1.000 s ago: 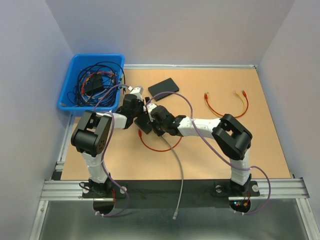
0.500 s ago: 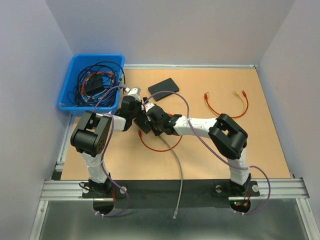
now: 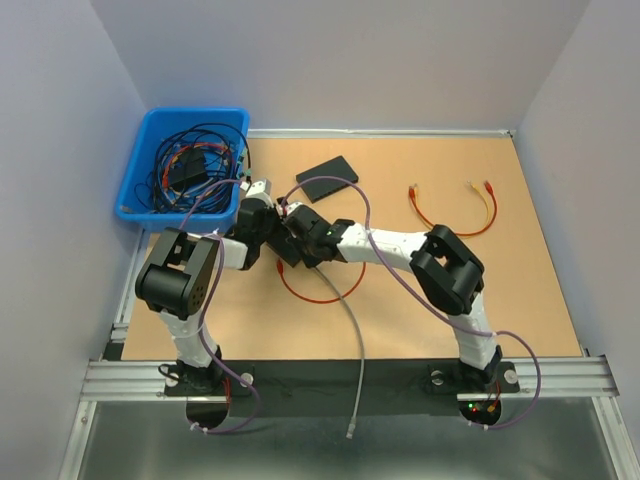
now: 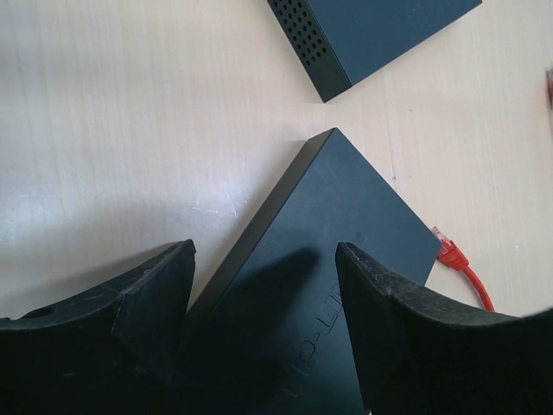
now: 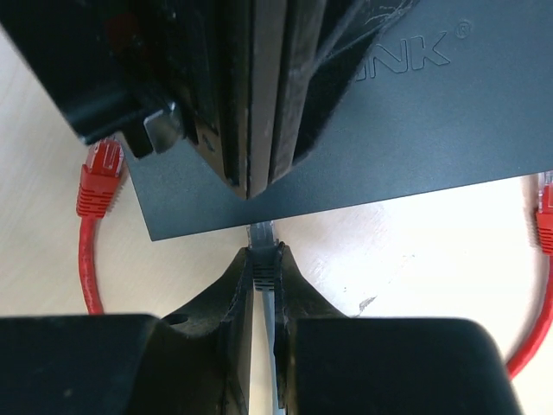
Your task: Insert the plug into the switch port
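A black TP-Link switch (image 4: 346, 207) lies flat on the table, also in the top view (image 3: 289, 255) and the right wrist view (image 5: 432, 112). My left gripper (image 4: 263, 251) stands over its top with jaws apart, the fingertips at its surface; it also shows in the top view (image 3: 272, 230). My right gripper (image 5: 263, 251) is shut on a grey plug (image 5: 263, 259) whose clear tip touches the switch's near side. The port itself is hidden. The plug's grey cable (image 3: 355, 340) trails to the table's front edge. In the top view the right gripper (image 3: 301, 241) faces the left one.
A second black switch (image 3: 327, 178) lies just beyond. A red cable (image 3: 318, 295) loops near the held switch, its plugs (image 5: 99, 177) beside it. Red and yellow cables (image 3: 450, 215) lie at right. A blue bin (image 3: 135, 180) of cables stands at far left.
Both grippers and the switch have barely moved. The right arm has stretched further left, keeping the plug against the switch's side.
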Motion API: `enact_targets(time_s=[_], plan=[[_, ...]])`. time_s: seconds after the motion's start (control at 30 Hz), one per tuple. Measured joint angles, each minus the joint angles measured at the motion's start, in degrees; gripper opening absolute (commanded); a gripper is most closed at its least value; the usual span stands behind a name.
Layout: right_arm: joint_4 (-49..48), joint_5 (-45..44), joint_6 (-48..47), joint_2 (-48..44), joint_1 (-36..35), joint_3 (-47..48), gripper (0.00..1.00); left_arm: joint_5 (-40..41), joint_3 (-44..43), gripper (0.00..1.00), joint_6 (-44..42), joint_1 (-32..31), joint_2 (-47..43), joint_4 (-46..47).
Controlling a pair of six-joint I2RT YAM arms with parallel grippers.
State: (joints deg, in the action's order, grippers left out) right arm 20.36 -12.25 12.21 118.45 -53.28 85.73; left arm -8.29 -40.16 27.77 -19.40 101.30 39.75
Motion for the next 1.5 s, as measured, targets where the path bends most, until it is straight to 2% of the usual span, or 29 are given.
enact_targets(time_s=[0.3, 0.47, 0.6, 0.8, 1.03, 1.3, 1.5], plan=[[7.93, -1.38, -1.31, 4.24, 0.00, 8.17, 0.00, 1.33, -0.28, 0.74, -0.37, 0.02, 0.22, -0.15], [8.20, -1.05, -2.19, 4.68, 0.04, 8.96, 0.01, 1.62, -0.72, 0.74, -0.90, 0.02, 0.57, -0.28], [3.50, -0.35, -3.72, 3.67, 0.22, 5.86, 0.01, 1.77, -1.09, 0.74, -1.25, 0.02, 0.92, -0.28], [-10.69, 2.67, -6.12, -1.22, 0.50, -5.35, 0.00, 1.73, -1.49, 0.74, -1.62, 0.02, 1.29, -0.24], [-12.79, 2.86, -8.28, -0.94, 0.76, -5.68, 0.01, 2.58, -1.84, 0.73, -2.19, 0.04, 1.62, -0.26], [-9.11, 3.08, -10.40, 2.97, 1.53, 1.49, 0.00, 5.88, -2.71, 0.73, -3.80, 0.55, 2.16, -0.55], [-0.85, 3.50, -11.58, 7.67, 2.23, 11.02, 0.00, 9.09, -4.22, 0.72, -4.17, 0.61, 3.04, -1.60]])
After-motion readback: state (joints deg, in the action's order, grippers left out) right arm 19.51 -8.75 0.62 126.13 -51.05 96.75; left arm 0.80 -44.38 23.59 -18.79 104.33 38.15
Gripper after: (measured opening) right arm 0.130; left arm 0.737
